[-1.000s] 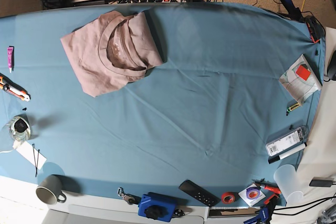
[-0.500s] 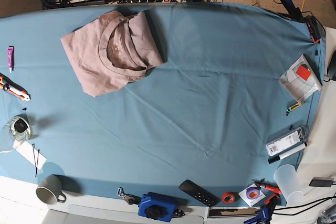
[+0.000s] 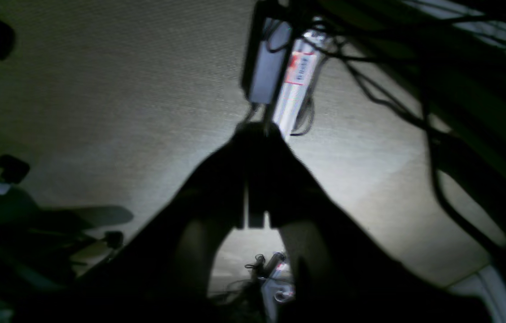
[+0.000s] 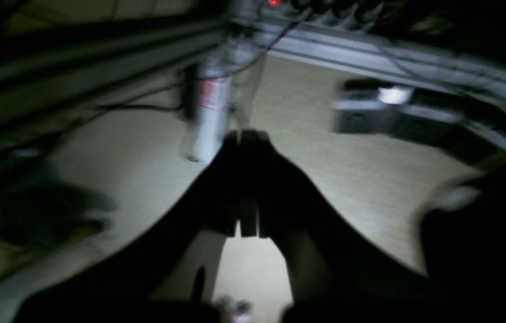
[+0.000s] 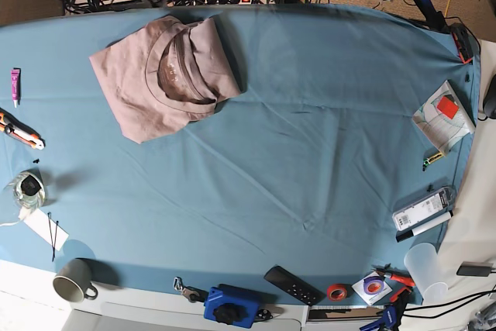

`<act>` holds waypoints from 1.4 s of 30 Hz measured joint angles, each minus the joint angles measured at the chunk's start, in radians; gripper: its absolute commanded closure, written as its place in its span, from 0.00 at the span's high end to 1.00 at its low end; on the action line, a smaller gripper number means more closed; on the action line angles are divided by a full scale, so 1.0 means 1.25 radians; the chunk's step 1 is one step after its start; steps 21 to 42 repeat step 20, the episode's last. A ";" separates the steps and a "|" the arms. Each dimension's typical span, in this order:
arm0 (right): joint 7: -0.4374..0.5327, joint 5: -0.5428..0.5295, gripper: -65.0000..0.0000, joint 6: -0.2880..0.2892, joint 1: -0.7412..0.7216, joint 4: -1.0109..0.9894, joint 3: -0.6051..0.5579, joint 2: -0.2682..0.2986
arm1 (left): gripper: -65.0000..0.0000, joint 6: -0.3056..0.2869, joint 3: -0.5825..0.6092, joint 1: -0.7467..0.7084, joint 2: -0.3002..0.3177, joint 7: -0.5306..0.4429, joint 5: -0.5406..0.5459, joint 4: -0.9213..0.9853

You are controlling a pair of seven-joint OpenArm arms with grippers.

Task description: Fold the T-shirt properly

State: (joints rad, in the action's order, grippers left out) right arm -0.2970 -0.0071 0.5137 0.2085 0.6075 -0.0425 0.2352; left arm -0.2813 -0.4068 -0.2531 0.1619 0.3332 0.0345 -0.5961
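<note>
Parking both arms clear suits the folded T-shirt [image 5: 164,75]; left gripper [image 3: 255,179] and right gripper [image 4: 244,179] are closed, empty.

You see a plain dusty mauve-brown T-shirt [image 5: 164,75] at ten o'clock on the plain blue-covered surface [image 5: 310,137], a grey mug [image 5: 74,280] at seven, red tape [image 5: 336,292] at five.
</note>
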 measured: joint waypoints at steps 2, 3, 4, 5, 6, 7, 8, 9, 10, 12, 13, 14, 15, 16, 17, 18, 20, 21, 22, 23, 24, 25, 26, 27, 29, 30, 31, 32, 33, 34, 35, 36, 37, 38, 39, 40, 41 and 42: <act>0.041 0.008 0.00 -0.060 -0.007 -0.017 -0.036 0.003 | 0.00 0.018 0.000 0.002 -0.005 -0.042 -0.044 0.008; 0.050 0.018 0.00 -0.085 -0.010 -0.022 -0.050 0.003 | 0.00 0.022 0.000 0.002 -0.008 -0.067 -0.056 0.011; 0.063 0.026 0.00 -0.109 -0.012 -0.026 -0.064 0.003 | 0.00 0.026 0.000 0.002 -0.013 -0.081 -0.064 0.013; 0.072 0.026 0.00 -0.131 -0.012 -0.027 -0.074 0.003 | 0.00 0.031 0.000 0.002 -0.019 -0.091 -0.064 0.014; 0.077 0.026 0.00 -0.148 -0.011 -0.028 -0.083 0.003 | 0.00 0.030 0.000 0.002 -0.024 -0.095 -0.063 0.015; 0.077 0.026 0.00 -0.150 -0.011 -0.028 -0.089 0.002 | 0.00 0.030 0.000 0.002 -0.029 -0.095 -0.064 0.015; 0.077 0.026 0.00 -0.154 -0.011 -0.028 -0.089 0.002 | 0.00 0.030 0.000 0.002 -0.035 -0.095 -0.064 0.015; 0.076 0.026 0.00 -0.154 -0.011 -0.029 -0.089 0.002 | 0.00 0.026 0.000 0.002 -0.039 -0.095 -0.063 0.015; 0.077 0.026 0.00 -0.154 -0.011 -0.029 -0.089 0.003 | 0.00 0.020 0.000 0.002 -0.041 -0.095 -0.063 0.014; 0.077 0.026 0.00 -0.159 -0.011 -0.029 -0.089 0.004 | 0.00 0.020 0.000 0.003 -0.045 -0.095 -0.064 0.014; 0.077 0.026 0.00 -0.159 -0.011 -0.029 -0.089 0.004 | 0.00 0.018 0.000 0.003 -0.045 -0.095 -0.064 0.014; 0.077 0.026 0.00 -0.158 -0.011 -0.029 -0.089 0.004 | 0.00 0.012 0.000 0.003 -0.045 -0.095 -0.064 0.013; 0.077 0.026 0.00 -0.158 -0.011 -0.029 -0.089 0.004 | 0.00 0.002 0.000 0.003 -0.045 -0.095 -0.064 0.013; 0.077 0.026 0.00 -0.158 -0.011 -0.029 -0.089 0.004 | 0.00 -0.003 0.000 0.003 -0.045 -0.095 -0.063 0.013; 0.076 0.026 0.00 -0.158 -0.011 -0.029 -0.089 0.004 | 0.00 -0.003 0.000 0.004 -0.045 -0.095 -0.064 0.013; 0.076 0.026 0.00 -0.158 -0.011 -0.029 -0.089 0.004 | 0.00 -0.003 0.000 0.004 -0.045 -0.095 -0.064 0.013; 0.076 0.026 0.00 -0.157 -0.011 -0.029 -0.089 0.004 | 0.00 -0.003 0.000 0.003 -0.045 -0.095 -0.064 0.013; 0.076 0.026 0.00 -0.157 -0.011 -0.029 -0.089 0.004 | 0.00 -0.003 0.000 0.003 -0.045 -0.095 -0.064 0.013; 0.076 0.026 0.00 -0.157 -0.011 -0.029 -0.089 0.004 | 0.00 -0.003 0.000 0.003 -0.045 -0.095 -0.064 0.013; 0.076 0.026 0.00 -0.157 -0.011 -0.029 -0.089 0.004 | 0.00 -0.003 0.000 0.003 -0.045 -0.095 -0.064 0.013; 0.076 0.026 0.00 -0.157 -0.011 -0.029 -0.089 0.004 | 0.00 -0.003 0.000 0.003 -0.045 -0.095 -0.064 0.013; 0.076 0.026 0.00 -0.157 -0.011 -0.029 -0.089 0.004 | 0.00 -0.003 0.000 0.003 -0.045 -0.095 -0.064 0.013; 0.076 0.026 0.00 -0.157 -0.011 -0.029 -0.089 0.004 | 0.00 -0.003 0.000 0.003 -0.045 -0.095 -0.064 0.013; 0.076 0.026 0.00 -0.157 -0.011 -0.029 -0.089 0.004 | 0.00 -0.003 0.000 0.003 -0.045 -0.095 -0.064 0.013; 0.076 0.026 0.00 -0.157 -0.011 -0.029 -0.089 0.004 | 0.00 -0.003 0.000 0.003 -0.045 -0.095 -0.064 0.013; 0.076 0.026 0.00 -0.157 -0.011 -0.029 -0.089 0.004 | 0.00 -0.003 0.000 0.003 -0.045 -0.095 -0.064 0.013; 0.076 0.026 0.00 -0.157 -0.011 -0.029 -0.089 0.004 | 0.00 -0.003 0.000 0.003 -0.045 -0.095 -0.064 0.013; 0.076 0.026 0.00 -0.157 -0.011 -0.029 -0.089 0.004 | 0.00 -0.003 0.000 0.003 -0.045 -0.095 -0.064 0.013; 0.076 0.026 0.00 -0.157 -0.011 -0.029 -0.089 0.004 | 0.00 -0.003 0.000 0.003 -0.045 -0.095 -0.064 0.013; 0.076 0.026 0.00 -0.157 -0.011 -0.029 -0.089 0.004 | 0.00 -0.003 0.000 0.003 -0.045 -0.095 -0.064 0.013; 0.076 0.026 0.00 -0.157 -0.011 -0.029 -0.089 0.004 | 0.00 -0.003 0.000 0.003 -0.045 -0.095 -0.064 0.013; 0.076 0.026 0.00 -0.157 -0.011 -0.029 -0.089 0.004 | 0.00 -0.003 0.000 0.003 -0.045 -0.095 -0.064 0.013; 0.076 0.026 0.00 -0.157 -0.011 -0.029 -0.089 0.004 | 0.00 -0.003 0.000 0.003 -0.045 -0.095 -0.064 0.013; 0.076 0.026 0.00 -0.157 -0.011 -0.029 -0.089 0.004 | 0.00 -0.003 0.000 0.003 -0.045 -0.095 -0.064 0.013; 0.076 0.026 0.00 -0.157 -0.011 -0.029 -0.089 0.004 | 0.00 -0.003 0.000 0.003 -0.045 -0.095 -0.064 0.013; 0.076 0.026 0.00 -0.157 -0.011 -0.029 -0.089 0.004 | 0.00 -0.003 0.000 0.003 -0.045 -0.095 -0.064 0.013; 0.076 0.026 0.00 -0.157 -0.011 -0.029 -0.089 0.004 | 0.00 -0.003 0.000 0.003 -0.045 -0.095 -0.064 0.013; 0.076 0.026 0.00 -0.157 -0.011 -0.029 -0.089 0.004 | 0.00 -0.003 0.000 0.003 -0.045 -0.095 -0.064 0.013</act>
